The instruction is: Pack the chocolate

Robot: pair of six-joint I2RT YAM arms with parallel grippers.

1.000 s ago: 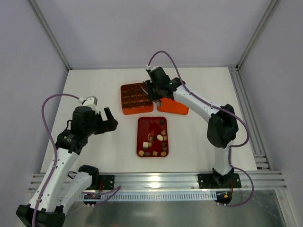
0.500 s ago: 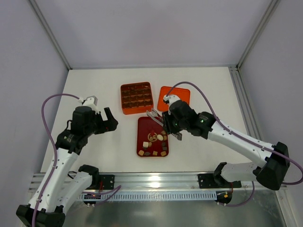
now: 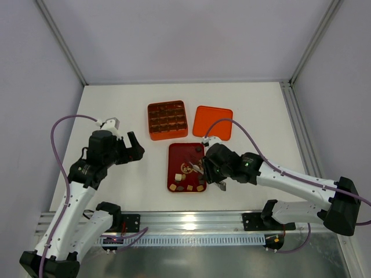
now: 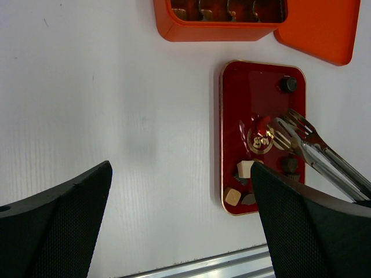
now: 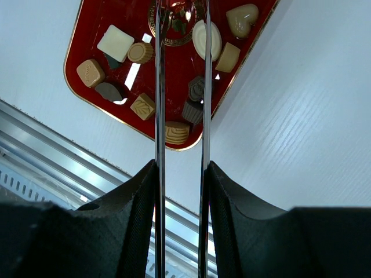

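Observation:
The chocolate, several small brown, tan and cream pieces point(image 3: 192, 177), lies on the dark red tray point(image 3: 179, 153). My right gripper point(image 3: 212, 171) is shut on a pair of metal tongs point(image 3: 195, 164) whose tips hang over the middle of the tray. In the right wrist view the two tong blades point(image 5: 157, 87) stand apart over the pieces point(image 5: 195, 99), with nothing pinched between them. My left gripper point(image 3: 137, 149) is open and empty above the bare table left of the tray point(image 4: 255, 92). The tongs also show in the left wrist view point(image 4: 307, 147).
The orange box with grid compartments point(image 3: 167, 120) stands behind the tray, with dark pieces in some cells. Its orange lid point(image 3: 213, 122) lies flat to its right. An aluminium rail point(image 3: 191, 219) runs along the near table edge.
My right arm has swung back from the orange box to the red tray with the tongs, then lowered toward the pieces. The left arm has not moved.

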